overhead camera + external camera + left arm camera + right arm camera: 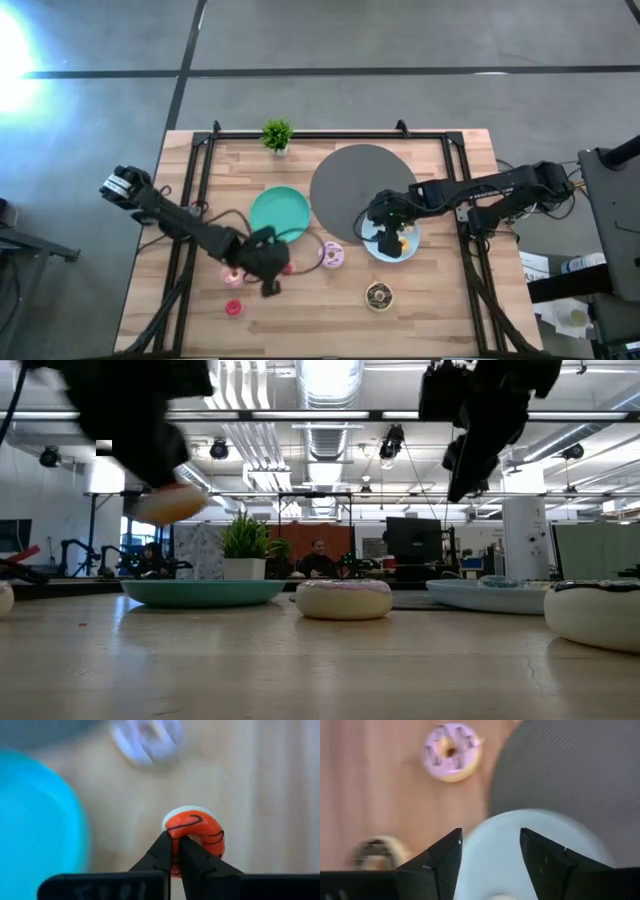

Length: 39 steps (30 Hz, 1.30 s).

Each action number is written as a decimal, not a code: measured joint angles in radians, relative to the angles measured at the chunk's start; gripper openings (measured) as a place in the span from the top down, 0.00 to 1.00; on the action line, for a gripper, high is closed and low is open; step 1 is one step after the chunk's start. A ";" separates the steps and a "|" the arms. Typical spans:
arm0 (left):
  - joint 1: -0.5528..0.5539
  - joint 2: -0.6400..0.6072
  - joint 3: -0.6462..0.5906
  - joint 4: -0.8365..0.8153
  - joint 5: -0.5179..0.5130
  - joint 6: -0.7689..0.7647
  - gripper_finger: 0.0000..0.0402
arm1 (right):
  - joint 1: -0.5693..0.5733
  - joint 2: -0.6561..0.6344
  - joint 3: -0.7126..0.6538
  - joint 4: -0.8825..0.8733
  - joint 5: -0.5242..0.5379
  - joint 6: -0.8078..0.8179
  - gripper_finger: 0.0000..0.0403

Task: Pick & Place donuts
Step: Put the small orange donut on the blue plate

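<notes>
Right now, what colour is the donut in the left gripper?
Orange-red with thin dark lines, over a cream base; the donut shows best in the left wrist view, clamped by the left gripper.

chocolate donut [376, 853]: blurred | pale blue plate [530, 845]: cut off by edge

Overhead camera looks straight down on the teal plate [279, 212]; the low one peers level across at it [203, 592]; the left wrist hovers close beside it [40, 825].
</notes>
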 joint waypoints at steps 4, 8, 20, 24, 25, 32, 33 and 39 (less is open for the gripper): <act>0.099 0.015 0.075 0.003 -0.190 0.199 1.00 | -0.034 0.000 -0.052 0.096 -0.206 0.223 0.53; 0.190 0.048 0.131 0.033 -0.271 0.332 1.00 | -0.032 -0.020 -0.099 0.266 -0.266 0.401 0.53; 0.298 0.068 0.142 0.195 -0.200 0.345 1.00 | -0.034 -0.102 -0.157 0.540 -0.223 0.687 0.53; 0.301 0.089 0.143 0.317 -0.136 0.406 1.00 | -0.033 -0.084 -0.156 0.665 -0.209 0.708 0.53; 0.302 0.096 0.147 0.335 -0.119 0.413 1.00 | -0.033 -0.076 -0.155 0.671 -0.196 0.706 0.53; 0.300 0.148 0.212 0.350 -0.080 0.418 1.00 | -0.033 -0.020 -0.145 0.665 -0.152 0.664 0.53; 0.300 0.153 0.222 0.341 -0.079 0.425 1.00 | -0.033 -0.016 -0.146 0.662 -0.146 0.657 0.53; 0.295 0.187 0.252 0.336 -0.061 0.429 1.00 | -0.034 -0.011 -0.145 0.668 -0.100 0.647 0.53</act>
